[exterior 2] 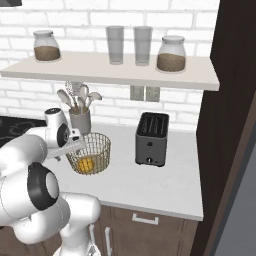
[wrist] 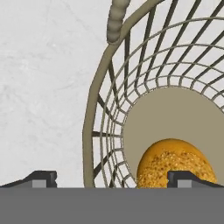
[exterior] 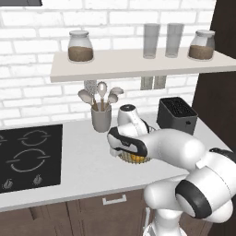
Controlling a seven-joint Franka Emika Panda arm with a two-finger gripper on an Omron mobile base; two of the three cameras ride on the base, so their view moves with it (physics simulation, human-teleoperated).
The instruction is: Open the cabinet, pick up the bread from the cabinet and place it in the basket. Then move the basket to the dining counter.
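Rear wall (exterior: 27, 73): white brick, spanning the upper frame. Floating shelf (exterior: 138, 64): pale, carrying two brown-filled jars (exterior: 80, 46) at its ends and two empty glasses (exterior 2: 129, 45) between them. White worktop (exterior 2: 150, 185): black cooktop (exterior: 30, 156) at lower left, black toaster (exterior 2: 151, 139) centre, grey utensil crock (exterior: 101, 117). Dark wood panel (exterior 2: 225, 125): right edge. Brown drawers (exterior: 92, 212) below.

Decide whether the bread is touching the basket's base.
Touching. The hand view shows the bread lying on the beige base of the basket, no gap beneath it.
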